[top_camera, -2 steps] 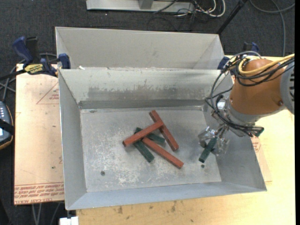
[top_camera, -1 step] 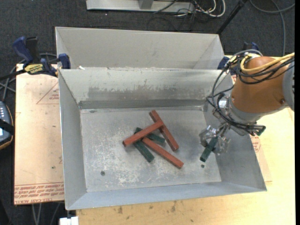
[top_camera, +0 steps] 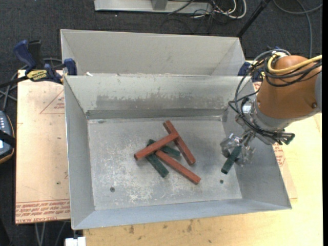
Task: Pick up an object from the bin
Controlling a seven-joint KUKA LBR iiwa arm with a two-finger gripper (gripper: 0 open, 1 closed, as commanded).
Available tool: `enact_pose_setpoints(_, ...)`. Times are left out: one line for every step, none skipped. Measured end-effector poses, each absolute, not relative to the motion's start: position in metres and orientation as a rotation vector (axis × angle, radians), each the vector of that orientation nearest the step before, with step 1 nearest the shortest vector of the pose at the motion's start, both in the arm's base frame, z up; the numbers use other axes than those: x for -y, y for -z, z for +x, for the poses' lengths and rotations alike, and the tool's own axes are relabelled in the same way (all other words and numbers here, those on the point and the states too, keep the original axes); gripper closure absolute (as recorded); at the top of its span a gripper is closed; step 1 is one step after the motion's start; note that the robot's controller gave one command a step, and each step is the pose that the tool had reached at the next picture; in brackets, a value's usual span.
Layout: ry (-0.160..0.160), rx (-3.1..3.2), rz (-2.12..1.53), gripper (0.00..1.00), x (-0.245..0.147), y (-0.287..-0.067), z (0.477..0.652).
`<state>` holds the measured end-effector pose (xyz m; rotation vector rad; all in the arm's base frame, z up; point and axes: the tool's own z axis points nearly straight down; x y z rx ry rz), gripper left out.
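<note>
The grey sheet-metal bin (top_camera: 102, 199) has sloped walls and a flat, scuffed floor. From the right reaches the arm, its wrist under a smooth rounded orange cover (top_camera: 287, 88) with cables looped about it. Near the middle of the floor lies a small heap of straight rectangular bars: three red-brown bars (top_camera: 179, 142) crossed over two dark green bars (top_camera: 156, 164). Well apart from the heap, near the right wall, the hand (top_camera: 237, 152) is pressed together on one more dark green bar (top_camera: 228, 165), pinching its upper end; the bar hangs tilted, its lower end pointing down toward the floor and the heap
</note>
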<state>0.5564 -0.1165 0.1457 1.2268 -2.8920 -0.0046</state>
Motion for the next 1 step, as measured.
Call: enact_pose_setpoints(0.001,2.895,1.228,1.00,0.1167,-0.1606,0.5574)
